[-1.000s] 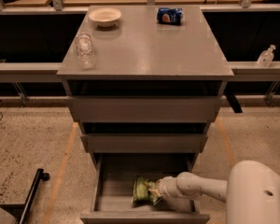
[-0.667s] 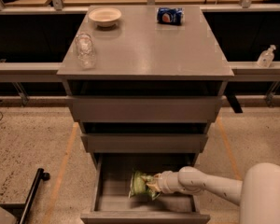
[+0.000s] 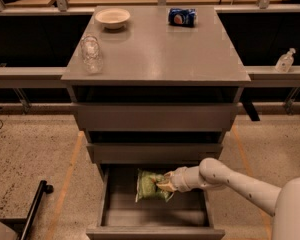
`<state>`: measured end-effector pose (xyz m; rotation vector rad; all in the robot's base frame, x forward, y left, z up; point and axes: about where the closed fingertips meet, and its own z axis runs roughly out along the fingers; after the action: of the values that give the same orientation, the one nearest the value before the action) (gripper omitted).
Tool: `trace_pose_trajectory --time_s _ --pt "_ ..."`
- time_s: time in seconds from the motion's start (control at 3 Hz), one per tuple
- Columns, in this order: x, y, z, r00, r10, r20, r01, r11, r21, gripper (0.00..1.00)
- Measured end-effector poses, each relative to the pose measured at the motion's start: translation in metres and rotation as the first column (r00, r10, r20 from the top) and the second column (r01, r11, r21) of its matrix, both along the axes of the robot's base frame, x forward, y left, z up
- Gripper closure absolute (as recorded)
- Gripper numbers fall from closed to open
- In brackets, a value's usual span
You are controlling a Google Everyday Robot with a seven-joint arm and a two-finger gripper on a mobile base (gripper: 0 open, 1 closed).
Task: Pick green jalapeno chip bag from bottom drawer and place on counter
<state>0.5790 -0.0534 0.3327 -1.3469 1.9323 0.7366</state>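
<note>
Tool (image 3: 164, 184), clamped on green jalapeno chip bag (image 3: 148, 186), has raised it inside bottom drawer (image 3: 155, 218).

White arm (image 3: 235, 180) extends from the lower-right corner, hand (image 3: 165, 183) low near centre

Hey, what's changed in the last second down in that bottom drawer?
The gripper and the green jalapeno chip bag at its tip moved together up the picture inside the open bottom drawer; whether lifted or slid toward the back, I cannot tell. The bowl, glass and blue can on the counter stayed put.
</note>
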Motion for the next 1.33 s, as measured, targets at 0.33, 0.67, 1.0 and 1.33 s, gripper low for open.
trace_pose_trajectory --time_s 0.33,0.67,1.0,1.33 --pt "0.005 0.001 0.061 0.9924 0.119 0.032 -0.121 0.991 0.050 1.00" --pt "-0.009 0.004 0.128 0.9680 0.241 0.069 -0.246 0.967 0.070 1.00" --pt "-0.030 0.007 0.201 0.9396 0.309 0.147 -0.315 0.949 0.017 1.00" --pt "-0.042 0.013 0.262 0.9185 0.313 0.242 -0.302 0.950 -0.081 1.00"
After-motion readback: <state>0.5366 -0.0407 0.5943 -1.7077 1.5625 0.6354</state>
